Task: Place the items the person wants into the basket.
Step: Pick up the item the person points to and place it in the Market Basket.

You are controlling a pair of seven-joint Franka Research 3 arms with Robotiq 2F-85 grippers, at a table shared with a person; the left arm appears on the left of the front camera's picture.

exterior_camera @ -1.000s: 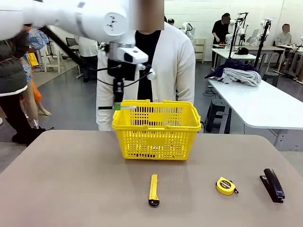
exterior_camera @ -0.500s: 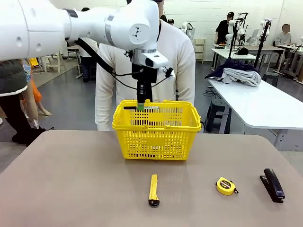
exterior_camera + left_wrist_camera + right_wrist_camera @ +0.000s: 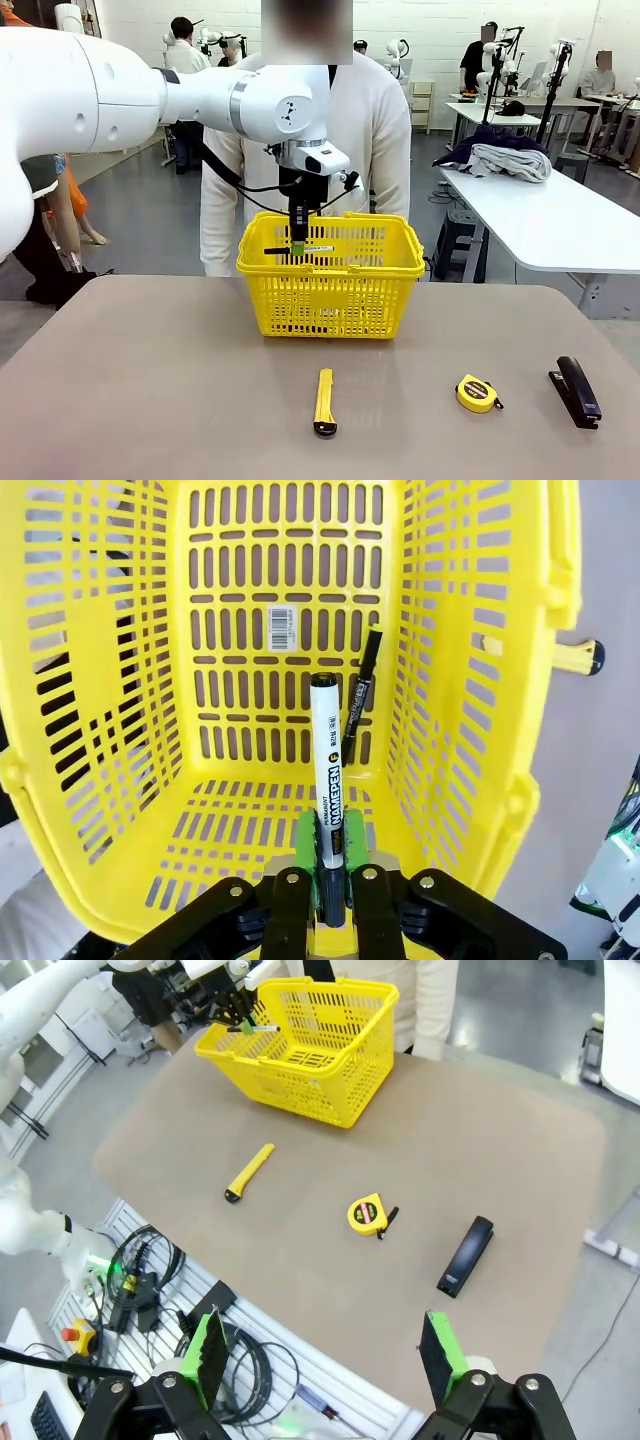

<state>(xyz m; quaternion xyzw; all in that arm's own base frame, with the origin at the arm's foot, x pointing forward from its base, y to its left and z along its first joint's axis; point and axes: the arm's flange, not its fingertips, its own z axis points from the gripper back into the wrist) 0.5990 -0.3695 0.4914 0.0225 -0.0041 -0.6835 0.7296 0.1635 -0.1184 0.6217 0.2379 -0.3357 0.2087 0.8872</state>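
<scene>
1. Left arm (image 3: 120, 95): reaches in from the left to the basket's opening. I see the left jaws pinching the marker (image 3: 327, 770) by its black end between the green pads (image 3: 309, 835). The white barrel sticks out past them, level, at about rim height.

2. Basket (image 3: 330, 300): yellow, lattice sides, standing on the far middle of the tabletop (image 3: 150, 380), just in front of the person (image 3: 375, 130) in the white cardigan. In the left wrist view I look straight down into it. The pen (image 3: 360, 695) lies on the floor of the basket, close to one side wall, with a barcode sticker (image 3: 282, 627) near it.

3. Utility knife (image 3: 324, 401): flat on the tabletop, nearer me than the basket, apart from it, black end toward me.

4. Tape measure (image 3: 477, 392): round, yellow, on the tabletop to the right of the knife.

5. Stapler (image 3: 577, 391): black, on the tabletop near the right edge, right of the tape measure.

6. Right jaws: spread wide and empty, with one green pad (image 3: 210, 1345) at each side of the right wrist view, high above the near edge of the tabletop, well apart from everything on it.
</scene>
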